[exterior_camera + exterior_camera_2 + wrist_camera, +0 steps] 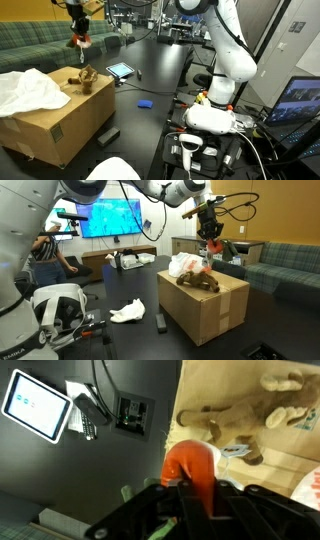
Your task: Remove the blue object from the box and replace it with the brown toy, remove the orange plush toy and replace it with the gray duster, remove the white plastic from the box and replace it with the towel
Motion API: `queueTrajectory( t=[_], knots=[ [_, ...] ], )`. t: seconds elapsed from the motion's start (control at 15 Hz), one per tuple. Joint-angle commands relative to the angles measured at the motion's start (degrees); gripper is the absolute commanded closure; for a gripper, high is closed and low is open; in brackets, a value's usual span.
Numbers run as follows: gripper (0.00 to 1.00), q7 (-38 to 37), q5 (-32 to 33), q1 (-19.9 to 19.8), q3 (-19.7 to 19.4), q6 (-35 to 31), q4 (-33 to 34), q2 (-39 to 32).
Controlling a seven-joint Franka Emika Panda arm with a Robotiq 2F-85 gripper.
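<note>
Done: blue object [145, 103] out on the worktop beside the box [55, 128]; brown toy [197, 278] on it.
Now: gripper [211, 236] pinching orange plush toy [213, 247] above the box.
Left: gray duster [160, 323] and towel [128, 310] swaps.

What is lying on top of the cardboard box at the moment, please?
The brown toy and the white plastic lie on the box. The hand holds the orange plush toy above it. Whatever is under the plastic is covered.

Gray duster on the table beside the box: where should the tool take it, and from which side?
Probably from straight above, jaws across its narrow width at mid-length. The gray duster lies flat on the table beside the box, an oblong block with its top face exposed.
</note>
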State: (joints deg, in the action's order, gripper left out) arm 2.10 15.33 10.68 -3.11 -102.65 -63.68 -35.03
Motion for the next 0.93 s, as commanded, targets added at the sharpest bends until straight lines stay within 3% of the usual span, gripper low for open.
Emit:
queueTrajectory(
  t=[0.0,0.33,0.87],
  knots=[
    [0.96,3.22,3.00,0.40,-0.30,3.81,-14.08,11.70],
    [0.96,2.16,4.34,-1.78,2.06,5.57,-28.37,21.38],
    [0.96,1.67,-0.85,-5.94,3.40,-0.80,-53.84,33.25]
  ],
)
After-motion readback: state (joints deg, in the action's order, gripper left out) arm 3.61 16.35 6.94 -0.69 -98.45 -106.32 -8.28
